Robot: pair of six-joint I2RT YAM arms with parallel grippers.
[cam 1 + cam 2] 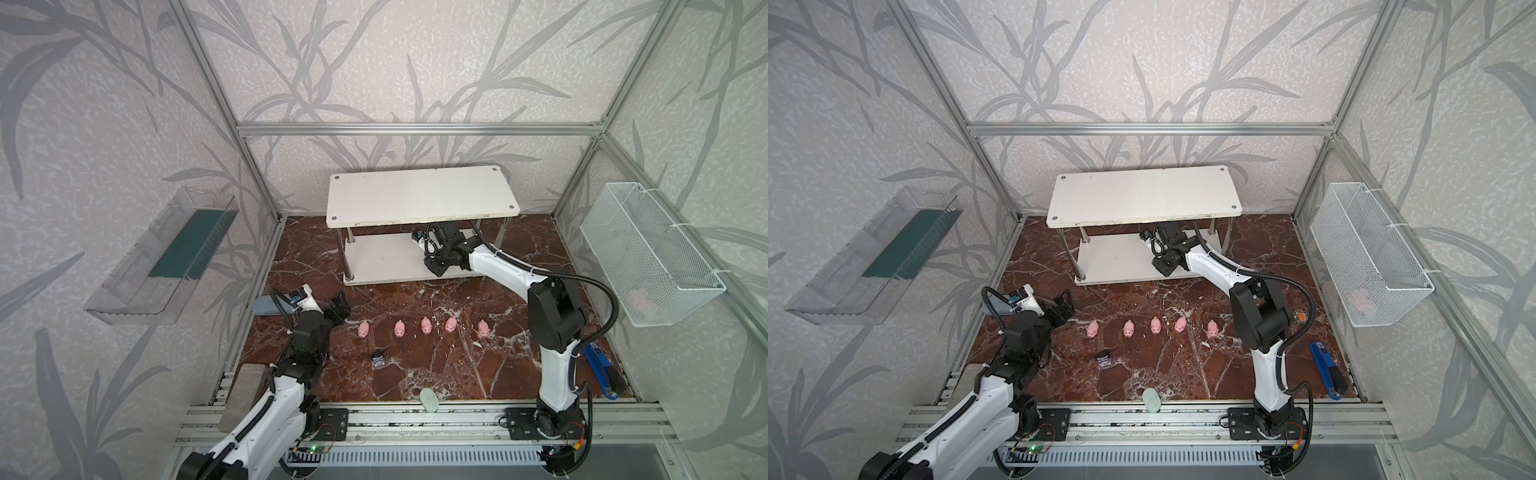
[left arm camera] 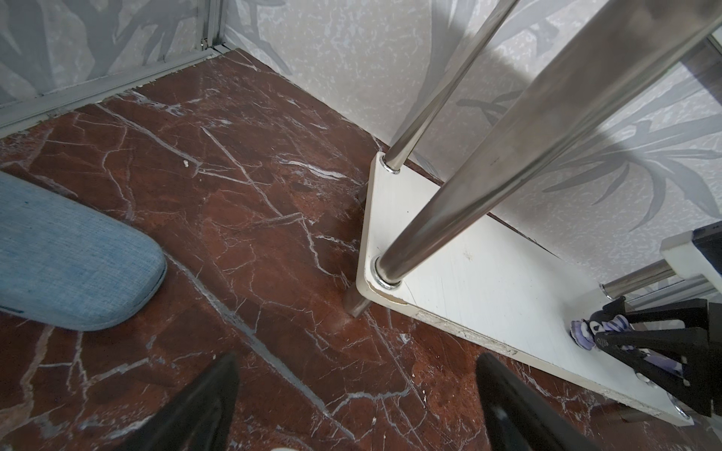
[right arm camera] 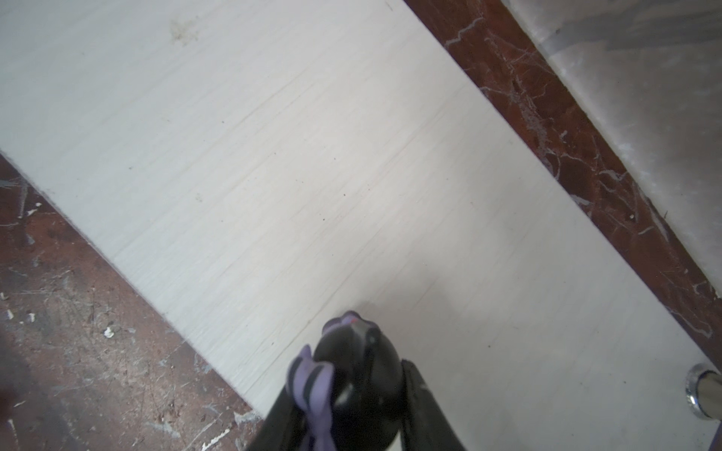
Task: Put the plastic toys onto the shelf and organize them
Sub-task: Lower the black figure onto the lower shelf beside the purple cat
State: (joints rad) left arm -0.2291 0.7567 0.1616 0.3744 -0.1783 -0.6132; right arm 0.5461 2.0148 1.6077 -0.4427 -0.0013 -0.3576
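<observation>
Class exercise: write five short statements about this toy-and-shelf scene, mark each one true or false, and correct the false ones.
1. Five pink pigs stand in a row on the marble floor. True.
2. The right arm's end effector holds nothing. False: the right end effector grips a purple-black figurine at the shelf's lower tier.
3. The left end effector is open. True.
4. One pig already stands on the upper level. False: no pig is on the shelf's top board; all five are on the floor.
5. A second dark figurine sits on the floor, nearer the front than the pigs. True.
</observation>
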